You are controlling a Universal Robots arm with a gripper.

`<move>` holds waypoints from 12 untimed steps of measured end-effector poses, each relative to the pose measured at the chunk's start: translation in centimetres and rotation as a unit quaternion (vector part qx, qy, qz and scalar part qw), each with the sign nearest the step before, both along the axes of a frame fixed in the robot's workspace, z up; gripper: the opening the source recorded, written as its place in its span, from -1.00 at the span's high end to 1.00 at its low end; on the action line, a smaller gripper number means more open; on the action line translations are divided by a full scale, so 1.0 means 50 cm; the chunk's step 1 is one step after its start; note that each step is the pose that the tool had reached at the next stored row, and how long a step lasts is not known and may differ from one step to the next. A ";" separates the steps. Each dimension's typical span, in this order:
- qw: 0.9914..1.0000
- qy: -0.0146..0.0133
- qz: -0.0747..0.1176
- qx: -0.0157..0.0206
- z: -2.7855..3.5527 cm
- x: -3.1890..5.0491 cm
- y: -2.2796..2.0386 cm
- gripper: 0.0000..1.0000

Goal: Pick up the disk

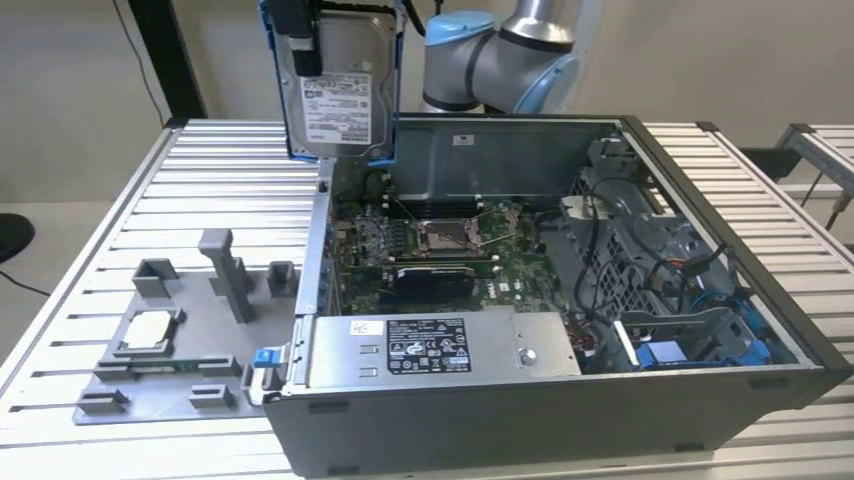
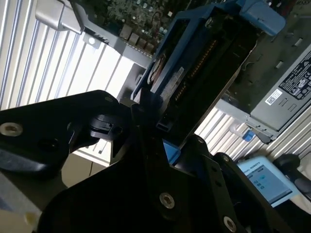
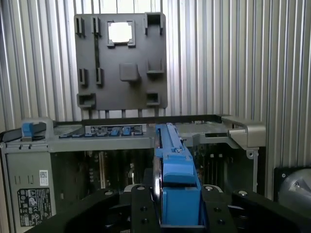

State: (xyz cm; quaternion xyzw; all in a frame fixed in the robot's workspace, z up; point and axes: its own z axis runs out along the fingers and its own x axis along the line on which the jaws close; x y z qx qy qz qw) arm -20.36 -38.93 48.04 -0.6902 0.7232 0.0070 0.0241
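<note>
The disk (image 1: 342,95) hangs upright in the air above the back corner of the open computer case (image 1: 534,400), at the exterior view's left. It is silver-grey, with a white label facing the camera and a blue bracket around its edges. My gripper (image 1: 310,40) is shut on the top of the disk. In the first wrist view the gripper (image 3: 178,213) clamps the blue-edged disk (image 3: 176,165) between two black fingers (image 3: 141,208), edge-on over the case. The second wrist view shows the disk (image 2: 194,63) held in the gripper (image 2: 158,124).
The case holds a motherboard (image 1: 427,245), a long grey power-supply box (image 1: 427,345) and cables. A grey fixture plate (image 1: 160,350) with upright posts and a small silver chip (image 1: 150,328) lies on the slatted metal table (image 1: 200,180). The arm (image 1: 501,55) stands behind the case.
</note>
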 end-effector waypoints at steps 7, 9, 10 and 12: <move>1.000 0.000 0.000 0.000 -0.002 0.064 0.0000 1.00; 1.000 0.000 0.000 0.000 -0.002 0.082 0.0000 1.00; 1.000 0.000 0.000 0.000 -0.002 0.090 0.0000 1.00; 1.000 0.000 0.000 0.000 -0.002 0.109 0.0000 1.00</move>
